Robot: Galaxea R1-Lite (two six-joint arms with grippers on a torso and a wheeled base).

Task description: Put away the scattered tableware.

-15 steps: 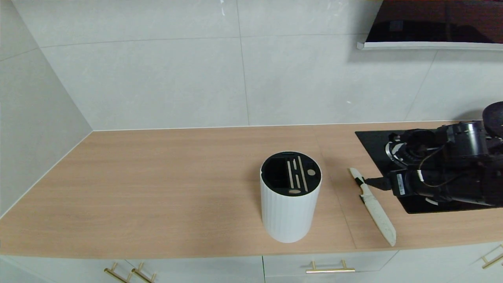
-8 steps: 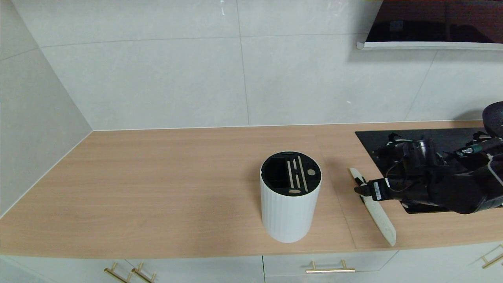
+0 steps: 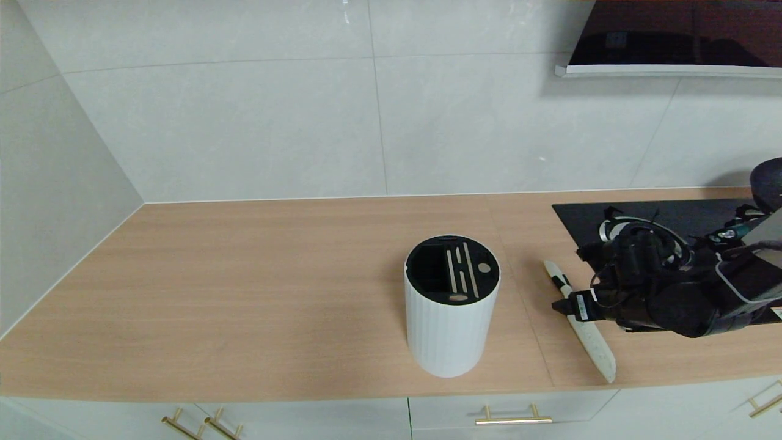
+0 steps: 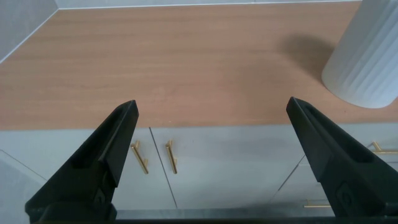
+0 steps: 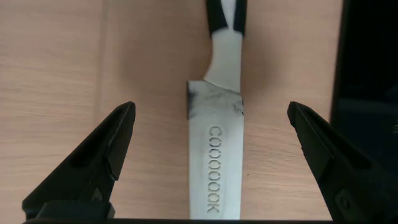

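**Knife flat on the counter, right pincer spread over it**

Knife (image 3: 591, 345): one, white, lying flat on the wooden counter (image 3: 244, 293). It lies between the holder (image 3: 451, 318) and the black cooktop (image 3: 580, 223), touching neither. Its handle points toward the wall, and its tip lies close to the counter's front edge. The handle carries a black band, and the right wrist view shows a dark smudge at the heel of the blade.

The right gripper (image 5: 210, 109) is over the spot where handle meets blade. It is released, with one finger to each side of the knife and counter showing between each finger and the blade. How high it hangs above the knife cannot be judged. In the head view it hides the knife's middle. The right wrist view cuts off both the handle's end and the blade's tip.

There is one holder, a white ribbed cylinder standing upright. Its black top has one wide opening, a few narrow slits and two small rounded holes. The slits are too fine to count surely.

The left gripper (image 4: 211, 106) is also released, its fingers wide apart and nothing between them. It sits over the counter's front edge, with the holder's foot off to one side.

Four gold cabinet handles (image 3: 513, 420) show below the counter in the head view, the rightmost cut by the frame. One dark range hood (image 3: 672, 36) is cropped at the upper corner.
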